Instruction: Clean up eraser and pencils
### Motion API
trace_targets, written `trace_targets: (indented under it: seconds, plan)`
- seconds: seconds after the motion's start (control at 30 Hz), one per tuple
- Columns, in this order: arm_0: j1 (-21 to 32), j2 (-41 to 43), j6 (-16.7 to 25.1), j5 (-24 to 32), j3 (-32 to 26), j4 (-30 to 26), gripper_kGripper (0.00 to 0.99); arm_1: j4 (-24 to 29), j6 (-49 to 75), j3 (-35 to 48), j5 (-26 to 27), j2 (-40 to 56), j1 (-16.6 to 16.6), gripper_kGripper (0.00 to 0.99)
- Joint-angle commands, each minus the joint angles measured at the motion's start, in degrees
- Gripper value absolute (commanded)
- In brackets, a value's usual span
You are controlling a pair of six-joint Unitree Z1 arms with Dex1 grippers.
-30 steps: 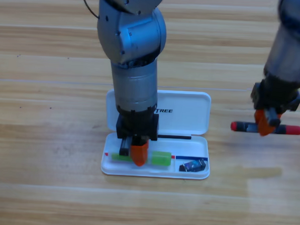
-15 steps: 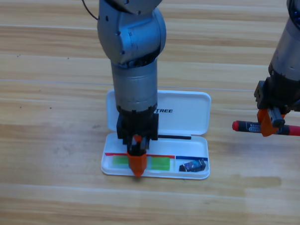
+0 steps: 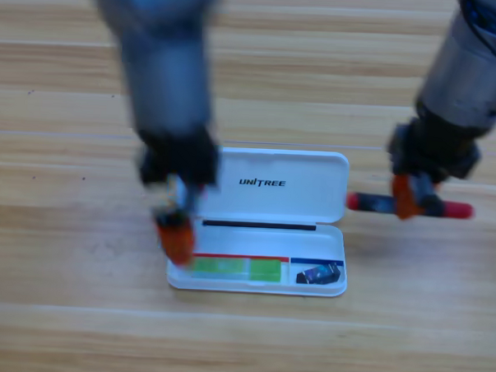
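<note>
Left end effector (image 3: 174, 236) off green pencil (image 3: 234, 269), shifted to case's (image 3: 313, 205) left edge. Right end effector (image 3: 406, 195) carried red-ended pencil (image 3: 410, 207) leftward, nearer case.

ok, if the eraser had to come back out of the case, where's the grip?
Probably from straight above, jaws across the short sides of the eraser. It lies flat in the right end pocket of the case, with walls close around it, so a side approach looks blocked.

The white case's lid (image 3: 297, 192) reads "UNITREE".
</note>
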State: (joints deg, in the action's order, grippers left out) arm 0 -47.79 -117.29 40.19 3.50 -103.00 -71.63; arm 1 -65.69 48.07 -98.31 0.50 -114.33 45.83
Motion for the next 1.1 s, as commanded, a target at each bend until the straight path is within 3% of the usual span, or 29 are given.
trace_targets:
  seconds: [0.03,0.17,0.27,0.5,1.0,1.1]
  plan:
    - [10.5,19.3,3.9,-0.4,3.3,-2.7,0.990,-3.5,-2.5,-8.4,1.0,-10.4,6.8,0.000]
    - [17.9,25.2,8.5,-0.1,9.1,-2.3,0.990,-5.0,-3.7,-16.5,0.7,-17.5,8.1,0.000]
    - [20.3,26.2,8.9,0.2,13.2,-0.3,0.990,-5.8,-4.4,-21.7,0.6,-21.8,8.9,0.000]
    - [20.7,27.6,8.9,1.0,19.0,3.8,0.990,-6.6,-5.3,-29.4,-0.2,-27.9,10.1,0.000]
    - [20.7,27.3,8.2,1.2,22.4,6.8,0.990,-7.2,-7.2,-33.9,-1.2,-31.6,10.9,0.000]
    - [20.7,27.1,8.1,1.2,22.6,7.1,0.990,-7.2,-8.2,-33.9,-1.7,-31.3,10.9,0.604]
